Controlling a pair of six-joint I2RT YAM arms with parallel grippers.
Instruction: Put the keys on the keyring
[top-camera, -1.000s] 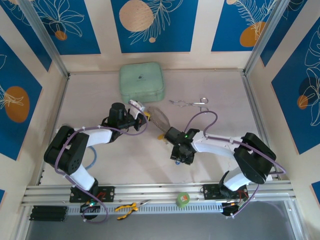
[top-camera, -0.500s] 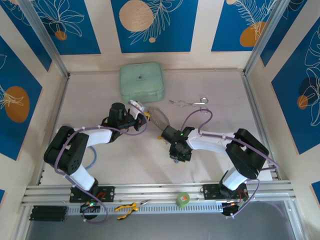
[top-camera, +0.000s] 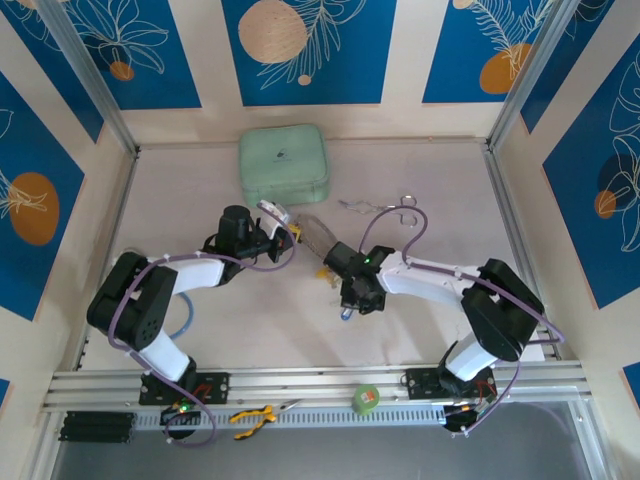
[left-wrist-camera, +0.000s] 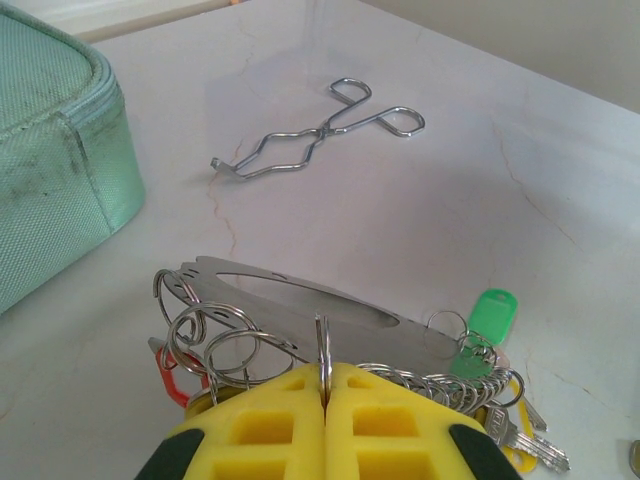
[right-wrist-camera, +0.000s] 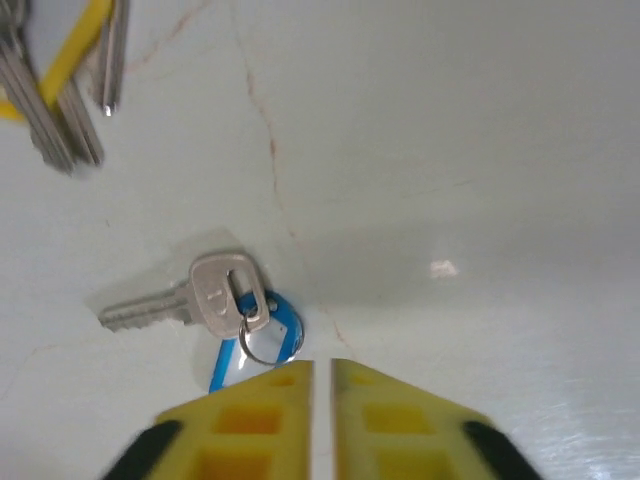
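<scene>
From the overhead view I see both arms reaching in toward the middle of the counter (top-camera: 260, 320). My left claw (left-wrist-camera: 323, 372) is pressed together on the wire of the keyring (left-wrist-camera: 350, 318), which juts out ahead of the yellow fingers (left-wrist-camera: 270, 420) and hangs well above the surface. The hoop is crowded with small split rings (left-wrist-camera: 215, 335). A green tag (left-wrist-camera: 490, 312) and a bunch of keys (left-wrist-camera: 525, 440) dangle off its right end, and a red tag (left-wrist-camera: 172, 375) sits at its left. My right claw (right-wrist-camera: 322, 368) points down at the counter with its jaws a narrow slit apart and nothing between them. Just ahead of its left finger lies a loose key (right-wrist-camera: 205, 293), flat on the surface with its blade pointing left, joined by a small ring to a blue tag (right-wrist-camera: 262, 340) whose lower edge slips behind that fingertip. I cannot tell whether the finger touches it. The hanging bunch shows blurred in the upper left corner of the right wrist view. Farther back on the counter lie the silver forceps (left-wrist-camera: 320, 135), well apart from the keyring, and a pale green zip case (top-camera: 284, 165) sits near the far wall.
</scene>
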